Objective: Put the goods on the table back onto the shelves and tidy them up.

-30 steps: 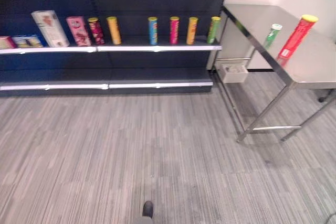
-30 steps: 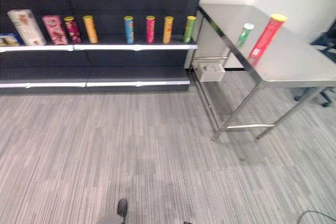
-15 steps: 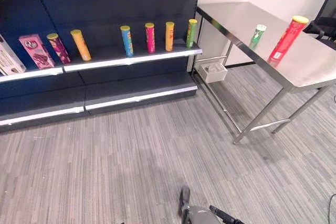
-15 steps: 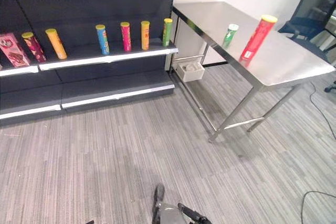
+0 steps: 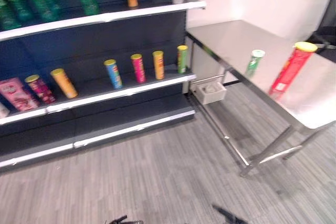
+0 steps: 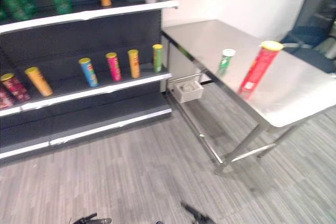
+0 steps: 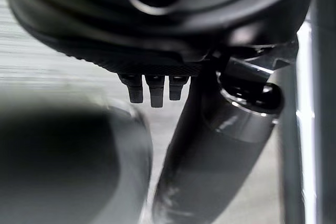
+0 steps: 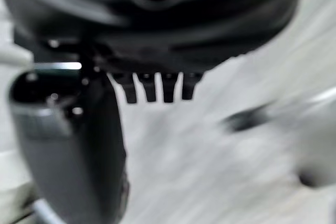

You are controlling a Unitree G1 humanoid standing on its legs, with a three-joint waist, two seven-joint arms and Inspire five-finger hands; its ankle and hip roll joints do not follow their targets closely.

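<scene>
Red can (image 5: 290,70), green can (image 5: 254,62) upright on table (image 5: 236,40); hands (image 7: 152,90) (image 8: 157,88) empty, fingers straight, well apart.

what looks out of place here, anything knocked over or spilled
Nothing is spilled or knocked over. The odd ones out are the red can and the small green can, standing upright on the steel table instead of on the shelf with the other cans.

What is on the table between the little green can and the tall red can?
Nothing. Bare table top lies between the green can and the red can, seen in both eye views.
</scene>
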